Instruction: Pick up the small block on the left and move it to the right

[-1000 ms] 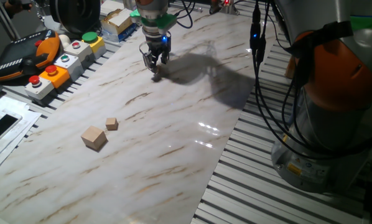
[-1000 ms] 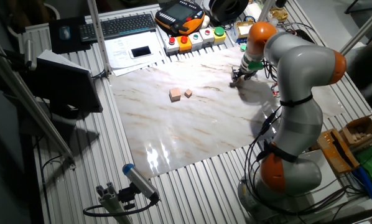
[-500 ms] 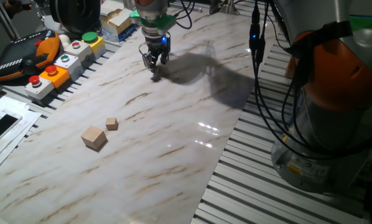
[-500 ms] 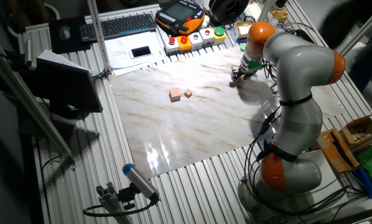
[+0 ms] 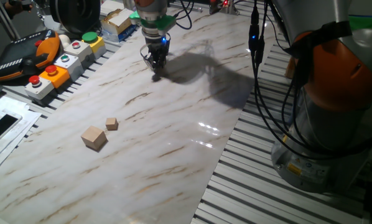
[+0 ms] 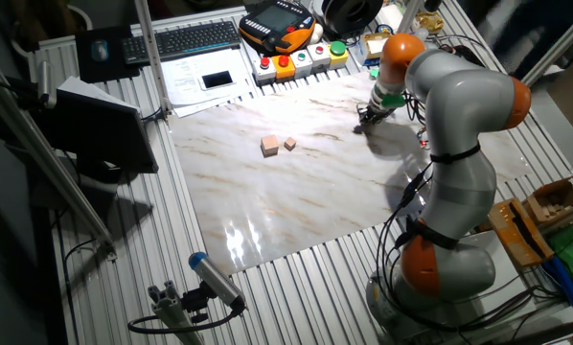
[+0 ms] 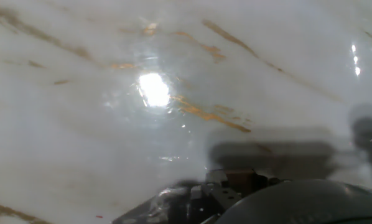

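Only a blurred dark-brown patch shows low in the hand view, between the dark finger parts. I take this to be the small block [image 7: 239,180], though the blur does not let me be sure. If so, it sits on the marble worktop [image 5: 173,124] close to the edge lined with the push-button boxes [image 5: 61,62], towards the far corner in the one fixed view.

The hand [image 5: 155,72] is straight above that spot. Its fingers point down and the tips are at or just over the surface, a posture that suits taking a very small cube from above. In both fixed views the fingers look drawn narrowly together, not spread. Whether they already press on the block, or only flank it, I cannot tell, because the block is too small and the fingers cover it.

The medium cube [image 5: 111,124] and the largest cube [image 5: 94,137] lie just beside each other, not touching. They are well apart from the hand, further along the same side of the worktop near the papers [image 5: 5,124]. Neither is in the way of a lift.

The arm's shadow [image 5: 204,68] falls across the worktop beyond the hand, towards the opposite edge. As I judge it, the carry to the right has not begun, since the hand is down at the surface.
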